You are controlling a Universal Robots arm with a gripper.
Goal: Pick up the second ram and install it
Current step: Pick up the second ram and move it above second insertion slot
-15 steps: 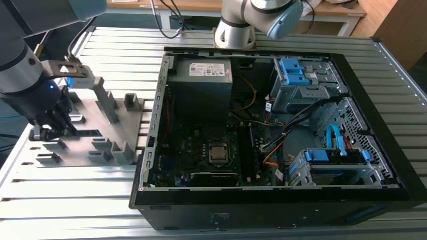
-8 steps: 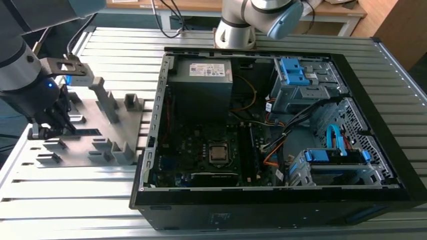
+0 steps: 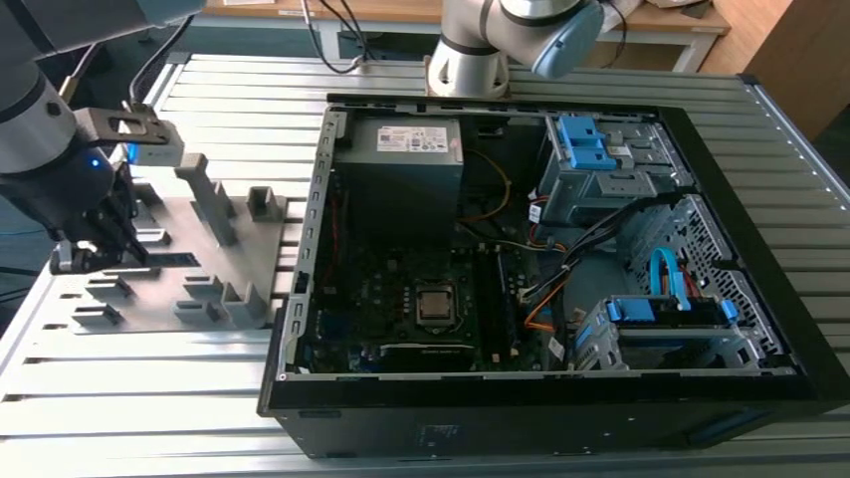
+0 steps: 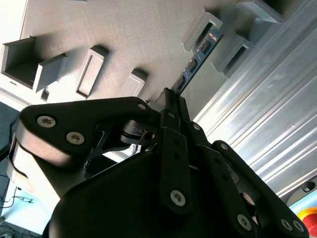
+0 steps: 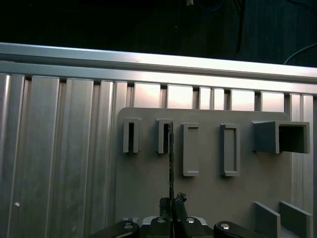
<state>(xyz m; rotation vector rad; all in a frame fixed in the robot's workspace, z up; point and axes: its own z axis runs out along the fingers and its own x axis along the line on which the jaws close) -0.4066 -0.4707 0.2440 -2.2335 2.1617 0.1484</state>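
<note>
Two grey blocks [image 4: 197,30] flank the second ram [image 4: 195,62], clamped by the claw [image 4: 171,96].

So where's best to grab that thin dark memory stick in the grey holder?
Probably across its two flat faces near the middle, coming down from above. The second ram is a thin flat board with its far end at a slot of the grey fixture, so only the broad faces offer a pinch. The end effector is shut on it that way.
</note>
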